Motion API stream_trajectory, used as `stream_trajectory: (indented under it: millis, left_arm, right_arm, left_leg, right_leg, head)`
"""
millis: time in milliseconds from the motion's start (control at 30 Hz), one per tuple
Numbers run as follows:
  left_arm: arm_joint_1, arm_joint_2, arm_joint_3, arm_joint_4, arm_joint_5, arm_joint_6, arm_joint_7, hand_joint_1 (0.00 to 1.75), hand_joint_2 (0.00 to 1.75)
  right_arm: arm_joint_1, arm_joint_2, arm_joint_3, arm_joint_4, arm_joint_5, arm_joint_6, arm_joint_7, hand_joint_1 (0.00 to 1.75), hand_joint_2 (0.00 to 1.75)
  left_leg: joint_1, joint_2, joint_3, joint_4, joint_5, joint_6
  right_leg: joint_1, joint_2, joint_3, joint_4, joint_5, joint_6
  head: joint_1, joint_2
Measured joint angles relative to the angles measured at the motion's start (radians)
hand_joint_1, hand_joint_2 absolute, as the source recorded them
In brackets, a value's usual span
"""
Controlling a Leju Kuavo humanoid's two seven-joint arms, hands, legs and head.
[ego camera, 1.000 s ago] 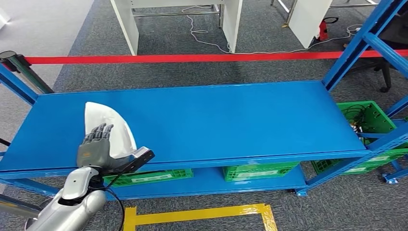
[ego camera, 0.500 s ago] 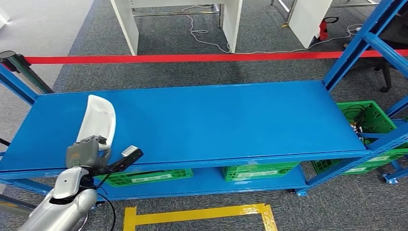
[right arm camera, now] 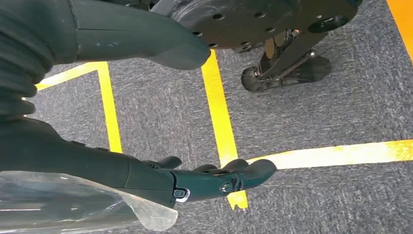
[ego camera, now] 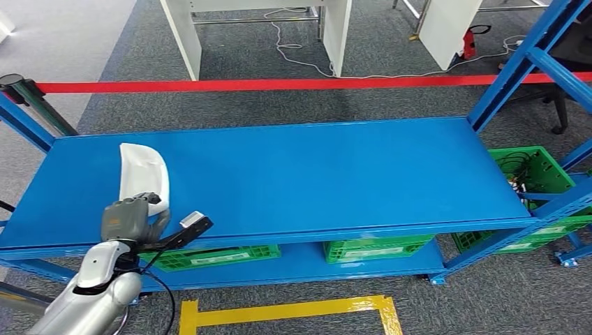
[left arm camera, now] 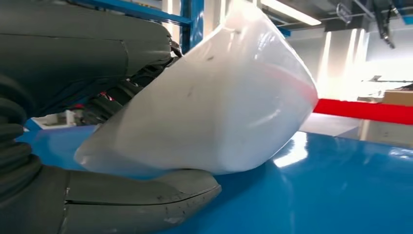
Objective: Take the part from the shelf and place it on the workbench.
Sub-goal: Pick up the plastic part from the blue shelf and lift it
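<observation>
A white curved shell part (ego camera: 142,176) stands tilted on its edge at the left end of the blue shelf top (ego camera: 314,174). My left hand (ego camera: 128,219) grips its near end from the shelf's front edge. In the left wrist view the part (left arm camera: 219,107) sits clamped between the thick thumb (left arm camera: 136,197) on one side and the dark fingers (left arm camera: 107,48) on the other, just over the glossy blue shelf (left arm camera: 341,185). My right hand (right arm camera: 146,173) hangs over grey carpet, its fingers apart and holding nothing.
Blue uprights (ego camera: 513,66) rise at the shelf's right end, and one (ego camera: 24,125) at the left. Green crates (ego camera: 377,248) sit on the lower level, another (ego camera: 530,174) at the right. A red barrier tape (ego camera: 279,84) runs behind. Yellow floor tape (ego camera: 293,308) lies in front.
Earlier my left hand was open against the tilted part. It has closed on the part; since then the part has sunk slightly.
</observation>
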Motion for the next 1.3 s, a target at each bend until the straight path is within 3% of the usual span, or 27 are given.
stream_trajectory:
  millis: [600, 633, 700, 767, 867, 1067, 1167, 1233, 1300]
  left_arm:
    - [0.041, 0.003, -0.003, -0.025, 0.072, 0.058, -0.078, 1.75, 1.75]
    - [0.060, 0.004, -0.001, -0.046, 0.099, 0.082, -0.104, 1.75, 1.75]
    - [0.129, 0.003, 0.016, -0.138, 0.320, 0.096, -0.248, 1.75, 1.75]
    - [0.197, -0.002, 0.037, -0.236, 0.620, 0.042, -0.415, 1.75, 1.75]
    - [0.267, -0.009, 0.058, -0.326, 0.886, -0.076, -0.541, 1.75, 1.75]
    - [0.346, -0.017, 0.084, -0.423, 0.982, -0.124, -0.593, 1.75, 1.75]
    - [0.374, -0.019, 0.099, -0.457, 1.028, -0.129, -0.621, 1.75, 1.75]
    - [0.406, -0.027, 0.112, -0.493, 1.075, -0.133, -0.648, 1.75, 1.75]
    - [0.449, -0.040, 0.128, -0.529, 1.114, -0.136, -0.677, 1.75, 1.75]
  right_arm:
    - [0.014, 0.000, 0.008, -0.008, -0.003, -0.005, 0.000, 0.00, 1.75]
    - [0.017, 0.000, 0.013, -0.009, -0.004, -0.010, 0.001, 0.00, 1.75]
    - [0.027, 0.000, 0.027, -0.013, -0.011, -0.037, 0.004, 0.00, 1.75]
    - [0.032, 0.000, 0.037, -0.016, -0.007, -0.066, 0.001, 0.00, 1.75]
    - [0.030, 0.000, 0.040, -0.015, 0.030, -0.074, -0.025, 0.00, 1.75]
    - [0.024, 0.000, 0.040, -0.014, 0.058, -0.073, -0.046, 0.00, 1.75]
    - [0.022, 0.000, 0.038, -0.013, 0.089, -0.076, -0.071, 0.00, 1.75]
    - [0.015, 0.000, 0.032, -0.010, 0.113, -0.080, -0.098, 0.00, 1.75]
    - [0.000, 0.000, 0.022, -0.003, 0.130, -0.081, -0.123, 0.00, 1.75]
  left_leg:
    - [0.000, 0.000, 0.000, 0.000, 0.000, 0.000]
    - [0.000, 0.000, 0.000, 0.000, 0.000, 0.000]
    - [0.000, 0.000, 0.000, 0.000, 0.000, 0.000]
    - [0.000, 0.000, -0.001, 0.000, 0.000, 0.000]
    - [0.000, 0.000, -0.001, 0.000, -0.001, 0.000]
    - [-0.001, 0.000, -0.002, 0.002, -0.002, 0.001]
    - [-0.001, 0.002, 0.002, -0.007, 0.011, 0.017]
    - [0.006, 0.009, 0.008, -0.033, 0.030, 0.027]
    - [0.011, 0.019, 0.006, -0.043, 0.038, 0.031]
  right_leg:
    - [0.000, 0.000, 0.000, 0.000, 0.000, 0.000]
    - [0.000, 0.000, 0.000, 0.000, 0.000, 0.000]
    - [0.000, 0.000, 0.000, 0.000, 0.000, 0.000]
    - [0.000, 0.000, 0.000, 0.000, 0.000, 0.000]
    - [0.000, 0.000, -0.001, 0.000, -0.001, 0.000]
    - [-0.002, 0.000, 0.000, -0.002, 0.001, 0.002]
    - [-0.005, 0.001, 0.002, -0.010, 0.009, 0.014]
    - [-0.003, -0.002, -0.011, 0.013, -0.021, 0.022]
    - [-0.008, -0.006, -0.049, 0.112, -0.094, 0.031]
  head:
    - [0.000, 0.000]
    - [0.000, 0.000]
    - [0.000, 0.000]
    - [0.000, 0.000]
    - [0.000, 0.000]
    - [0.000, 0.000]
    - [-0.001, 0.000]
    - [0.001, 0.000]
    - [0.003, 0.000]
